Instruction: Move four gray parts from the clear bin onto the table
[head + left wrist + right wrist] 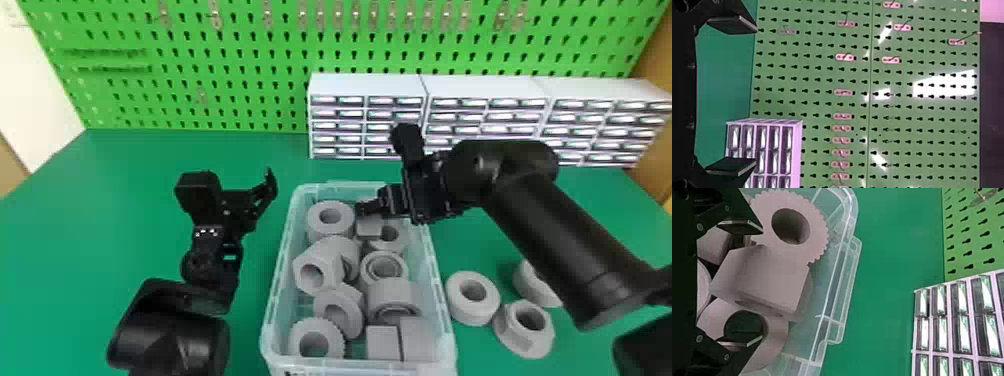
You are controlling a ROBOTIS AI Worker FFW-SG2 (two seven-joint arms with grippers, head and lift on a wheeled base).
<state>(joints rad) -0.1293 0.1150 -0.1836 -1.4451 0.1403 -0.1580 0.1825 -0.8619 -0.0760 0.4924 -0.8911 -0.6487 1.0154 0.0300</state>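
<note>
Beyond the left pincer (pixel 755 94) and the right pincer (pixel 762 284), the work area is closed off by an upright green pegboard (pixel 240 55). Below them the green tabletop (pixel 125 170) is spread. White drawer cabinets (pixel 485 87) are lined up beyond the right pincer, probably so that the arms are not obstructed. The clear bin (pixel 278 260) is set under the right pincer and to the right of the left one, presumably within reach of both. The left pincer is held wide and empty, apart from the bin, seemingly parked out of the way. The right pincer is poised over the bin's far end, its fingers spread wide around a flat-sided gray part (pixel 770 276), apparently so that it can be clasped by its sides. That part is flanked by a toothed ring (pixel 815 231) and a plain ring (pixel 775 333), so little clearance is left for the fingertips. Right of the right pincer and nearer the robot, a flanged nut (pixel 509 334), a thick ring (pixel 457 310) and a partly covered part (pixel 530 287) are laid on the tabletop; a fourth is judged to be needed.
</note>
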